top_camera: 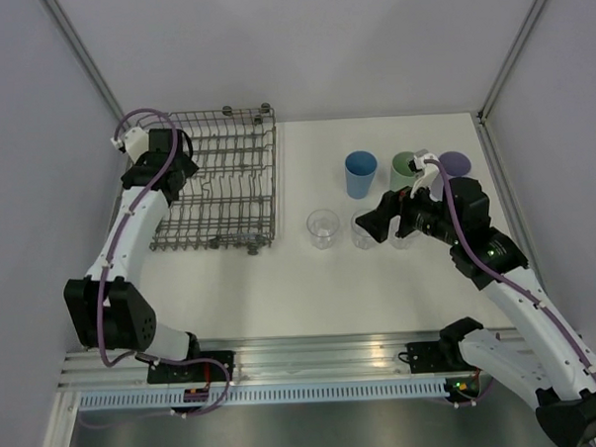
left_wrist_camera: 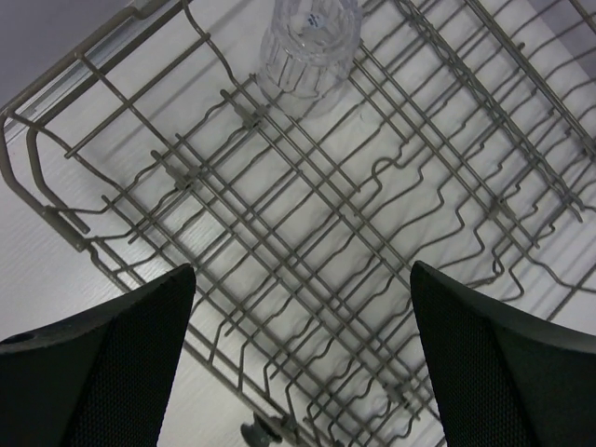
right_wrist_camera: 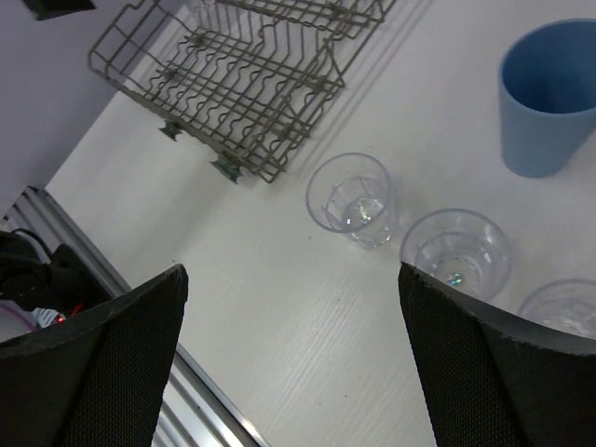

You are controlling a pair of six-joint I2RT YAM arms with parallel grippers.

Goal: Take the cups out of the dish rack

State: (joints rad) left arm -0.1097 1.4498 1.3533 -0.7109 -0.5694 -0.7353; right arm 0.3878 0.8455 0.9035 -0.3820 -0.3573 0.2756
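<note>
Reaching for the only small clear transparent tumbler [left_wrist_camera: 307,51] we see left in the large grey wire dish rack [top_camera: 272,175], we should advance the left gripper [left_wrist_camera: 300,279], jaws spread wide and empty, and straddle its sides without snagging the upright tines [left_wrist_camera: 247,116]. The tumbler stands near one side of the rack, long axis roughly upright. We cannot tell which end is up. The right gripper [right_wrist_camera: 291,275] hangs wide and empty above the unloaded clear cups [right_wrist_camera: 352,200].

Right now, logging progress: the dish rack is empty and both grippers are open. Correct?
No. The dish rack is not empty: one clear cup sits in it, per the left wrist view. The left gripper and right gripper are open.
</note>
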